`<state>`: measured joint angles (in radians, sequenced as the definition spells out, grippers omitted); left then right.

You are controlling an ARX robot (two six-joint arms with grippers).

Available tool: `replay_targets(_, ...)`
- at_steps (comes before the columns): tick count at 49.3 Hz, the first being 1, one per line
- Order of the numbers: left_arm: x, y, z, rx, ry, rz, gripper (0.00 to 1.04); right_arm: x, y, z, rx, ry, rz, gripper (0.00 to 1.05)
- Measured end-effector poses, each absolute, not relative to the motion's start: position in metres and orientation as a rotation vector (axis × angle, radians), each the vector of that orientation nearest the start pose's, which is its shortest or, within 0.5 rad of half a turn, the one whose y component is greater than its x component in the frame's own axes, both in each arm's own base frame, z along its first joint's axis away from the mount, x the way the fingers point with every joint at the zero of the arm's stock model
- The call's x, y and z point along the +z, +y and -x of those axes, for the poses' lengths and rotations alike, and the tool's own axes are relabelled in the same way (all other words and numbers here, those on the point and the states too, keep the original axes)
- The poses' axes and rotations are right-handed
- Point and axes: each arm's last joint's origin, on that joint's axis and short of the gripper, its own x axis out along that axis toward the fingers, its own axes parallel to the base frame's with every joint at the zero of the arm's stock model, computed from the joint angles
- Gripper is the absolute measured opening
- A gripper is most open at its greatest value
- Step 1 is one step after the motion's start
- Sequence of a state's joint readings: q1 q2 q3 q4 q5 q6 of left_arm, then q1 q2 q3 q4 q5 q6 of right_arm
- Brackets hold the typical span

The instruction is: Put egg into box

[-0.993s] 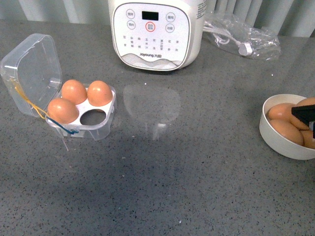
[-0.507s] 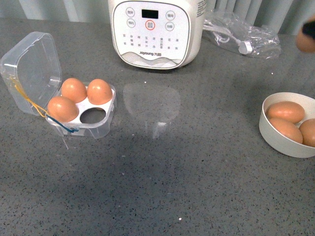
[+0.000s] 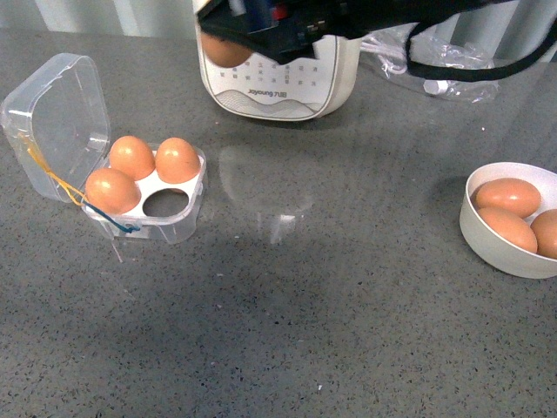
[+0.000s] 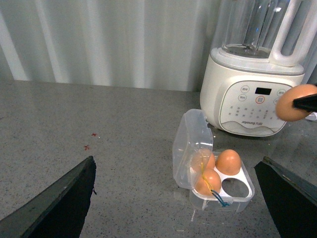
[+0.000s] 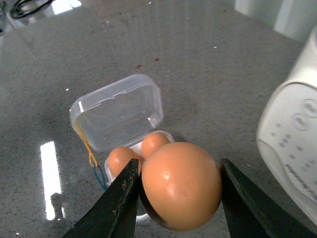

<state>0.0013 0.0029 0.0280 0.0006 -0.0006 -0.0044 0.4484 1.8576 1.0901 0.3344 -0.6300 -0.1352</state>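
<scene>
Holding smooth orange-brown egg pinched in right pincer, aloft before white appliance; need left, down and nearer to reach clear plastic four-cell box on grey surface, targeting sole vacant cell, front-right.

Black right arm, blue/red bits, black cable, wedge-shaped fingers
</scene>
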Motion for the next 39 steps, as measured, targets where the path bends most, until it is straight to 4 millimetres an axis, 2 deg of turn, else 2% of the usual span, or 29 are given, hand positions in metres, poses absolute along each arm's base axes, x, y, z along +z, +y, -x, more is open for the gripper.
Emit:
replay_targets(6, 0.173, 0.000, -0.096, 0.002, -0.026, 0.004, 0.98, 0.176, 0.208, -0.350, 1.140, 0.432, 0.071, 0.41)
replay_targets(17, 0.173, 0.000, -0.096, 0.001, -0.026, 0.004, 0.98, 0.149, 0.230, -0.343, 1.222, 0.516, 0.101, 0.40)
replay_targets(27, 0.173, 0.000, -0.096, 0.002, -0.026, 0.004, 0.98, 0.145, 0.241, -0.342, 1.263, 0.525, 0.109, 0.40)
replay_targets(39, 0.173, 0.000, -0.096, 0.002, -0.026, 0.004, 0.98, 0.142, 0.242, -0.347, 1.258, 0.526, 0.134, 0.40)
